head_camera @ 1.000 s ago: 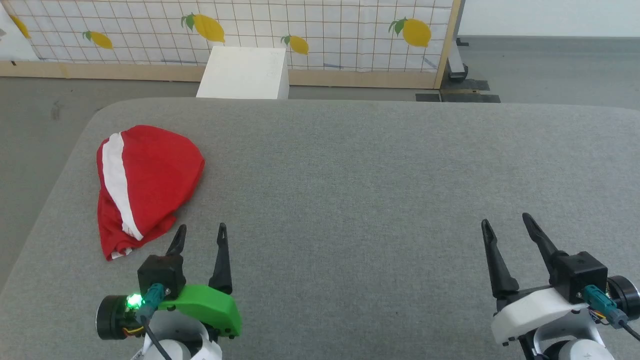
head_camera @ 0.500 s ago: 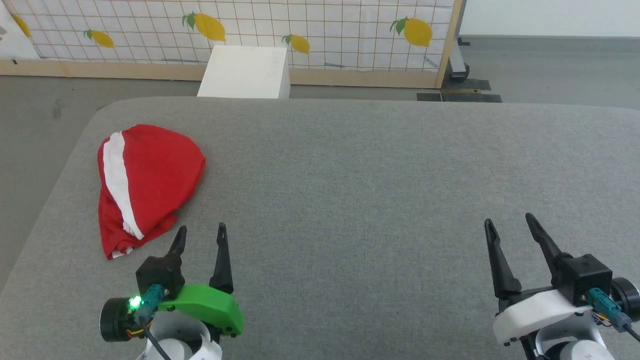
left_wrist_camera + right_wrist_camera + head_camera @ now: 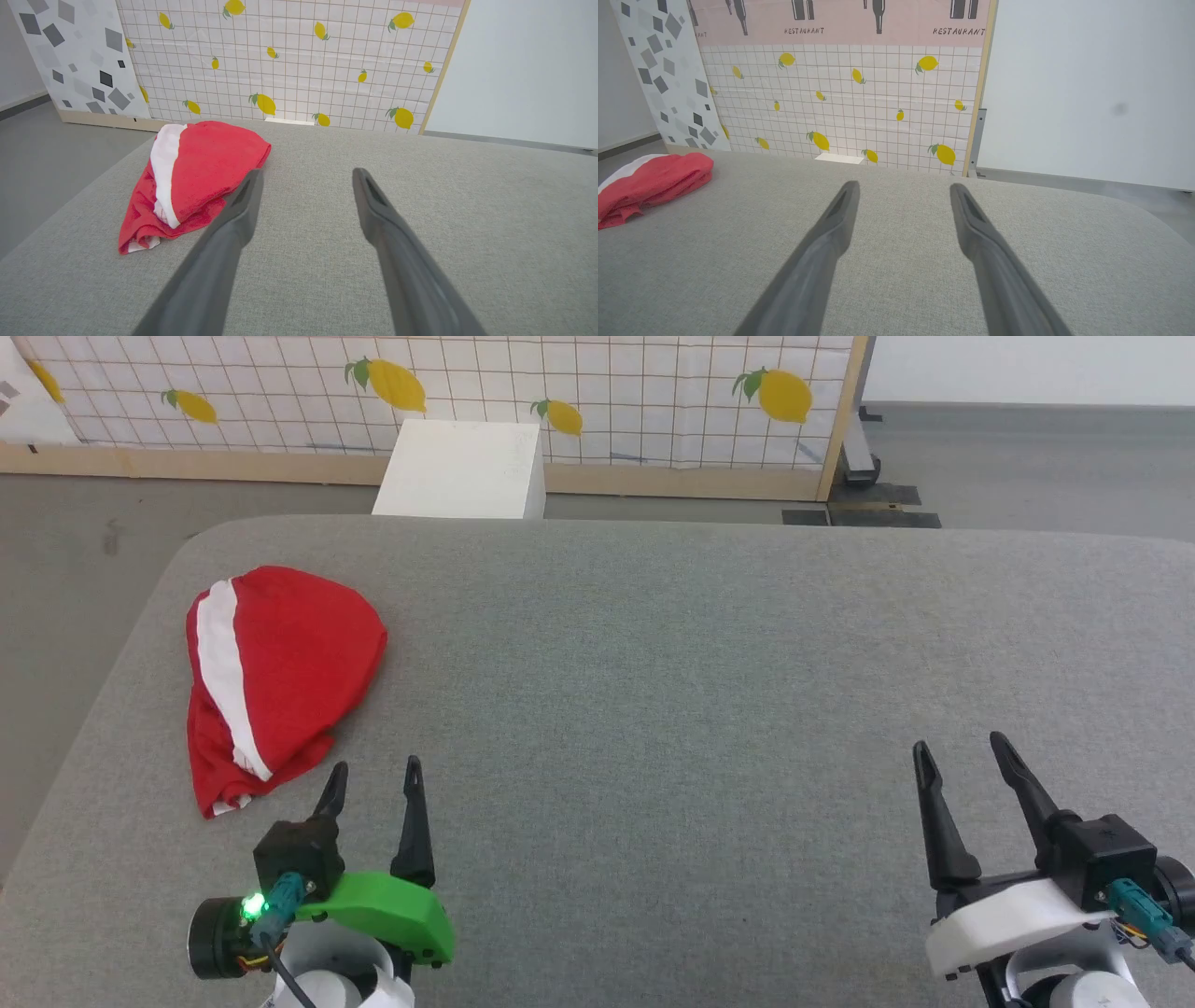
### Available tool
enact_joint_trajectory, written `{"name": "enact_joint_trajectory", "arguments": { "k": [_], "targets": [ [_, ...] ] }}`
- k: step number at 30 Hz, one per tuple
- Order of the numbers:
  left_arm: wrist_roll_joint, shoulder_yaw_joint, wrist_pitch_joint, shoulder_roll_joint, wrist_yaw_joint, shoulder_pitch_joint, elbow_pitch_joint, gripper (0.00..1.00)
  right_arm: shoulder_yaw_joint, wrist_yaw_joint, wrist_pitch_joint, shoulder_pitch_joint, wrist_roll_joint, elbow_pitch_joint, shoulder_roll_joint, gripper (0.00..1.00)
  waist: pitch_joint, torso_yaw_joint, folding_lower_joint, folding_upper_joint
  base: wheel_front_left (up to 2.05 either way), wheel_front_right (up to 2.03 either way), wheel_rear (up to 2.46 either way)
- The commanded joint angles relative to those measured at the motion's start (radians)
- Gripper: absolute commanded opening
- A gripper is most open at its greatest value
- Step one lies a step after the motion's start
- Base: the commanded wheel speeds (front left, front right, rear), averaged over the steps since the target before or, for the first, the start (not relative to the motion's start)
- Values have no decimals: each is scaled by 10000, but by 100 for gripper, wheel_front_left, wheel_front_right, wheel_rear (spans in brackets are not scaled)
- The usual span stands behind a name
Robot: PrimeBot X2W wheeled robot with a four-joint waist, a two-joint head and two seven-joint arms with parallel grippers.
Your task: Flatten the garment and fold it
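Comparing w/ the two earlier head-view frames: the whole scene has slid slightly and evenly, which is camera drift, not object motion.

1. Garment (image 3: 280, 681): unmoved. It lies bunched in a rounded mound on the desk (image 3: 653, 691), far-left area, close to the left edge. White stripe (image 3: 224, 681) runs down its left side. Waistband and leg openings can't be told apart.
2. Left gripper (image 3: 373, 765): pos. approx. unchanged. Fingers spread, nothing between them, hovering near the garment's near edge, no contact.
3. Right gripper (image 3: 959, 743): marginal drift to the right at most. Fingers spread, nothing held, well apart from the garment, over bare desk.

Implication: no progress on flatten or fold; task judged at start, approach phase. Next move prob. calls for the left gripper to reach fwd-left to a garment edge. The right must cross most of the desk before a two-point spread. Risk: a pinch on the mound may catch several layers.
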Motion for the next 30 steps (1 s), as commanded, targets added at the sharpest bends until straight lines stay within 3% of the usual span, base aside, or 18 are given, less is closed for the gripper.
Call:
{"name": "enact_joint_trajectory", "arguments": {
  "k": [1, 30],
  "targets": [
    [-138, -12, -103, 66, 70, -187, 60, 100, -37, -10, -108, -178, 90, 36, 18, 100, 4, 8, 0, 0, 0, 0, 0],
    [-761, -248, -699, 93, 267, -368, 605, 100, -156, -14, -708, -251, 377, 222, 26, 100, -33, 72, 0, 0, 0, 0, 0]
  ]
}}
